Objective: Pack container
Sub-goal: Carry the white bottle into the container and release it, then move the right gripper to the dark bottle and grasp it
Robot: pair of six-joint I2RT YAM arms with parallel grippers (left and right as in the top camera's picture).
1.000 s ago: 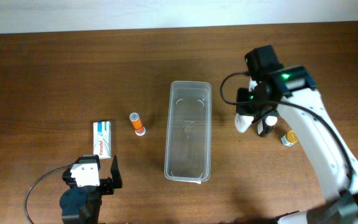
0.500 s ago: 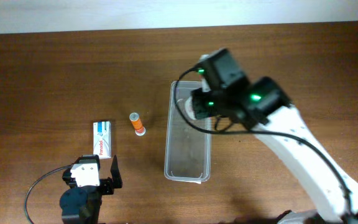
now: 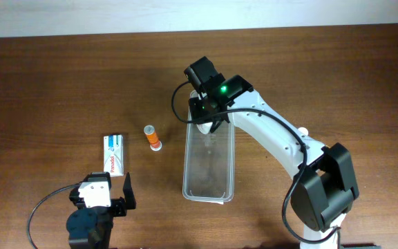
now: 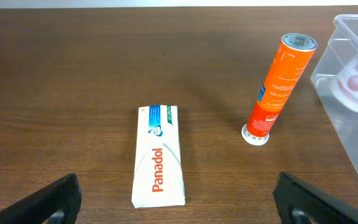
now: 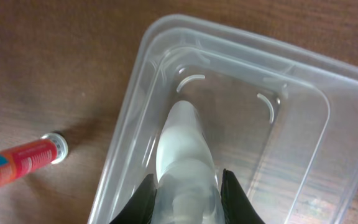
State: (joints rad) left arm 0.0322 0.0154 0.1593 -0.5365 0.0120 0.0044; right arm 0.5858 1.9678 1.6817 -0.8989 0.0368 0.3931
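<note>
The clear plastic container [image 3: 209, 166] lies lengthwise mid-table; it also shows in the right wrist view [image 5: 303, 124] and at the right edge of the left wrist view [image 4: 353, 118]. My right gripper [image 3: 206, 124] is shut on a white bottle [image 5: 187, 158] and holds it inside the container's far end, near the left wall. An orange tube [image 3: 152, 137] stands left of the container; it also shows in both wrist views [image 4: 279, 78] [image 5: 20, 163]. A white Panadol box [image 3: 115, 153] [image 4: 159, 163] lies further left. My left gripper [image 4: 178, 214] is open and empty just short of the box.
The left arm's wrist and cable [image 3: 88, 214] sit at the front left edge. The right arm [image 3: 282, 145] stretches across the table right of the container.
My right gripper carried the white bottle leftward from the table right of the container to over its far end. The left arm has not moved.
</note>
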